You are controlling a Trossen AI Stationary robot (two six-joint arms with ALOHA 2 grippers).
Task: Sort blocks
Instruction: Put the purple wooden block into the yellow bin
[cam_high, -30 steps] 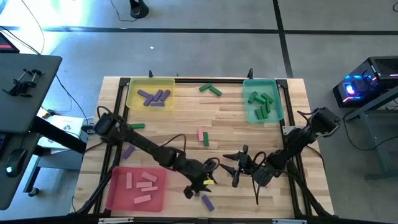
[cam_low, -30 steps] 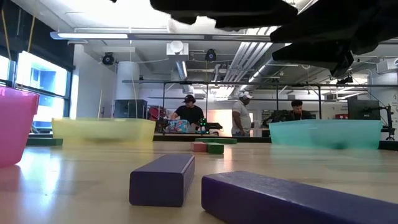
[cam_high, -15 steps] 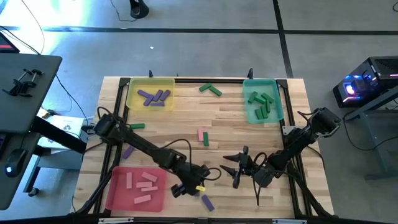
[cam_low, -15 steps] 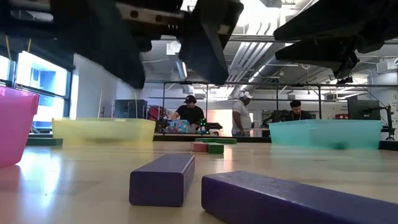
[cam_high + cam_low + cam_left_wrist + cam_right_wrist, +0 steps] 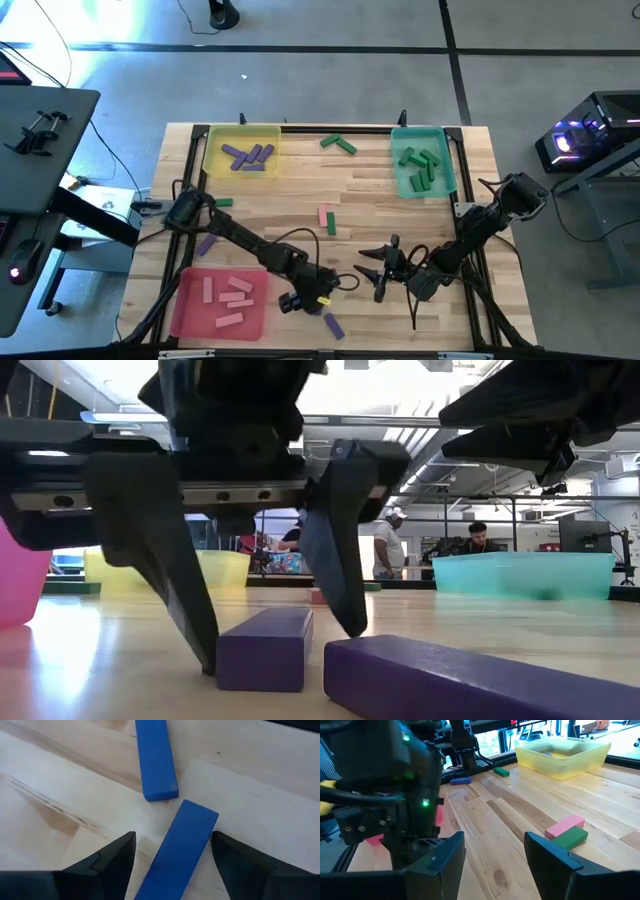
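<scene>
Two purple blocks lie flat near the table's front edge. My left gripper (image 5: 280, 648) stands open over one purple block (image 5: 262, 650), pointing steeply down. One finger (image 5: 170, 590) and the other (image 5: 335, 560) are on either side of its long sides, with a gap showing in the left wrist view (image 5: 180, 850). The second purple block (image 5: 470, 680) lies just beyond it, closer to the front edge (image 5: 333, 325). To the right, my right gripper (image 5: 378, 270) hovers open above the table with nothing between its fingers (image 5: 495, 845).
At the far left is a yellow tray (image 5: 242, 150) with purple blocks, at the far right a teal tray (image 5: 423, 160) with green ones, and at the near left a pink tray (image 5: 222, 303) with pink ones. Loose blocks: a green pair (image 5: 338, 143), pink and green (image 5: 327, 220), green (image 5: 222, 202), purple (image 5: 206, 243).
My left gripper has come down to the table and tipped more steeply, rolling a little. Its fingers now stand on either side of the purple block. Both purple blocks lie where they were.
</scene>
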